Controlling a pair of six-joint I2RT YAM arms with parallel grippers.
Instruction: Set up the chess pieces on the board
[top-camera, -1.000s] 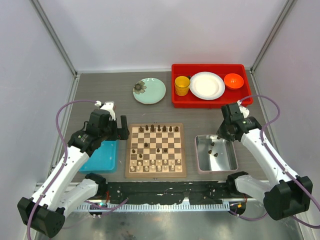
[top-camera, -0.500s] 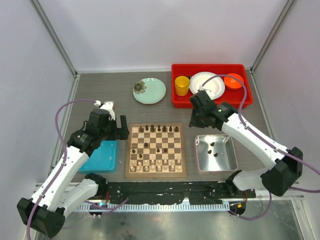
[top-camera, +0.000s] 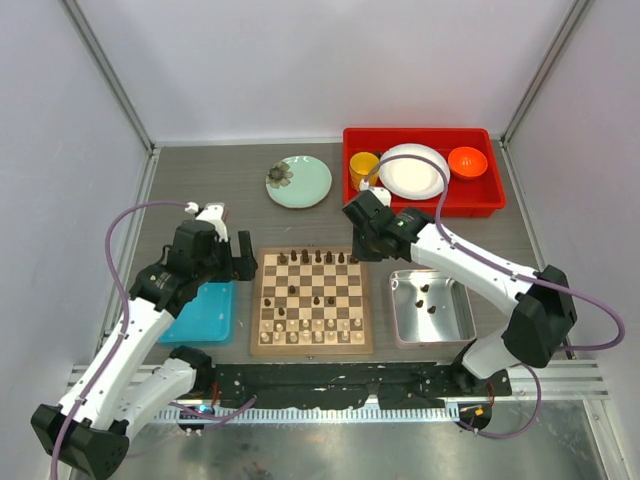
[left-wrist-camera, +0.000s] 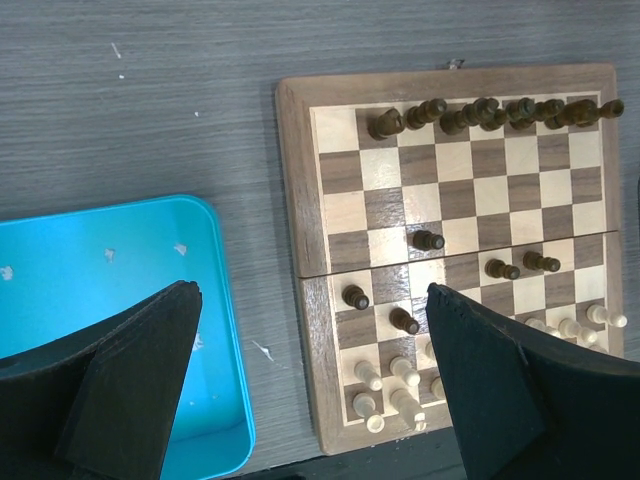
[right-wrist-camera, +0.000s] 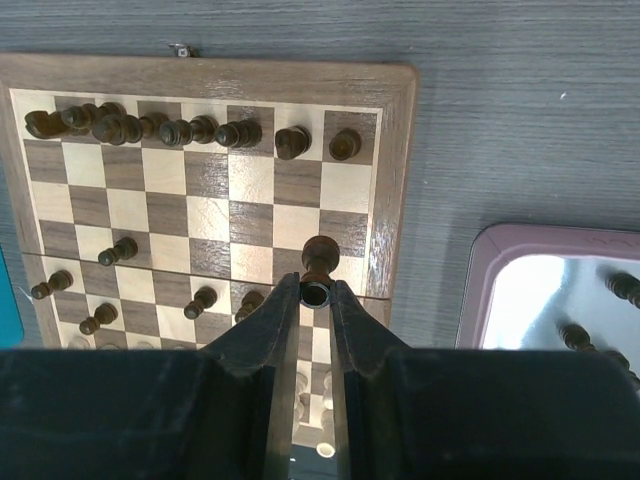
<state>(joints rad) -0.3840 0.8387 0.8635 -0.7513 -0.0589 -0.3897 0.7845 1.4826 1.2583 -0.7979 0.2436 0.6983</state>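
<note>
Jaws, right: almost closed, pinching one dark piece (right-wrist-camera: 320, 252) between the tips
Right gripper (right-wrist-camera: 316, 292): hangs above the right-hand part of the board (right-wrist-camera: 398, 150) with the piece clear of the squares
Jaws, left: spread as wide as they go, with nothing between them
Left gripper (left-wrist-camera: 312, 292): hovers over the board's left edge — one finger toward the blue tray (left-wrist-camera: 120, 260), the other over the squares
Dark chessmen (top-camera: 317, 258): a row along the board's far rank, and a handful scattered on its middle squares
Pale chessmen (top-camera: 310, 331): lined up on the board's two nearest ranks
Metal tray (top-camera: 400, 312): just right of the board, with a few dark pieces lying inside
Blue tray: just left of the board, near its front half
</note>
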